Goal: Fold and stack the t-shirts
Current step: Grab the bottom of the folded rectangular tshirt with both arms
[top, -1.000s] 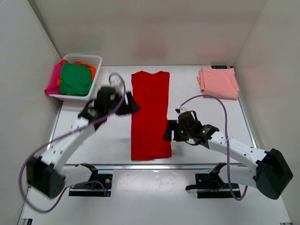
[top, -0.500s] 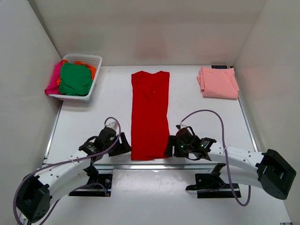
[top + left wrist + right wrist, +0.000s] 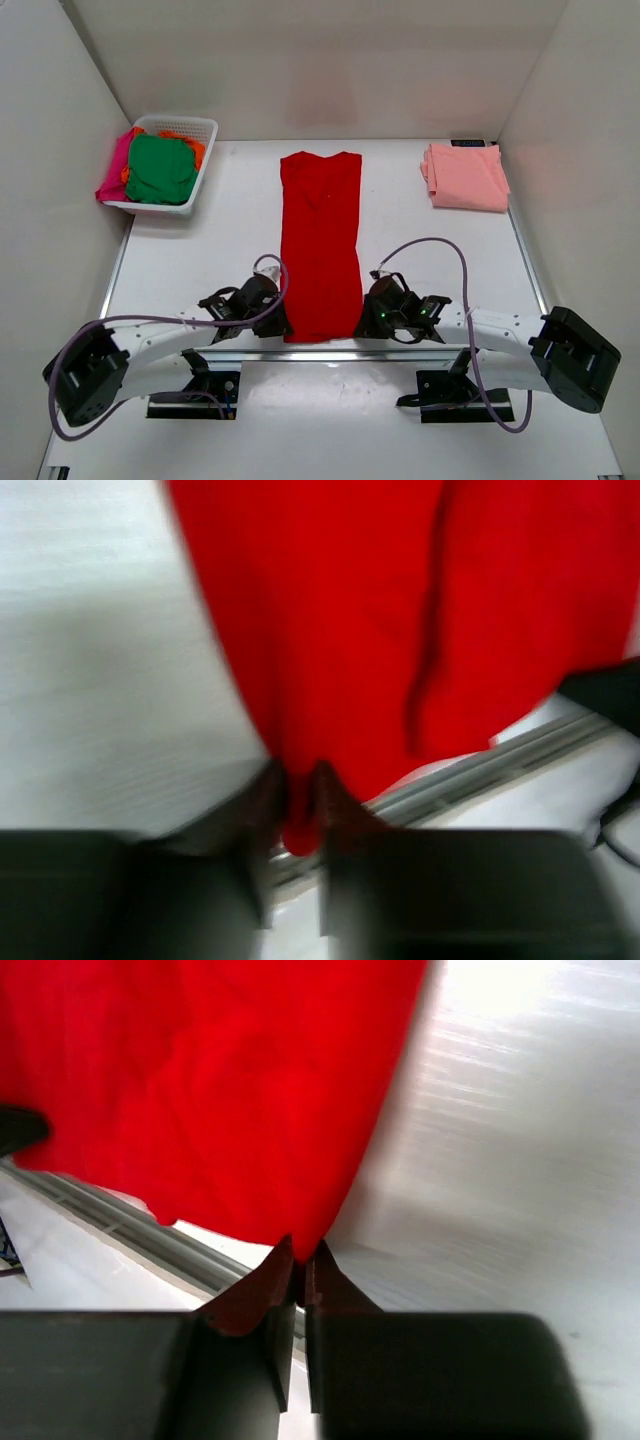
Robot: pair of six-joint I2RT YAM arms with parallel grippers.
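Observation:
A bright red t-shirt (image 3: pixel 320 240) lies as a long narrow strip down the middle of the table, collar at the far end. My left gripper (image 3: pixel 279 322) is at its near left corner. In the left wrist view, red cloth (image 3: pixel 330 610) bulges between the fingers of that gripper (image 3: pixel 297 780), which are shut on it. My right gripper (image 3: pixel 362 318) is at the near right corner. In the right wrist view that gripper (image 3: pixel 298 1250) is pinched shut on the tip of the red hem (image 3: pixel 200 1080). A folded salmon-pink t-shirt (image 3: pixel 465 176) rests at the back right.
A white lattice basket (image 3: pixel 205 130) stands at the back left, holding a green tee (image 3: pixel 160 168), an orange one (image 3: pixel 190 148) and a magenta one (image 3: pixel 115 170) hanging over its side. The table's metal front rail (image 3: pixel 320 352) runs just under both grippers.
The left arm swept from beside the basket down to the shirt's near left corner. The right arm slid nearer to the near right corner. Both grippers closed on the hem.

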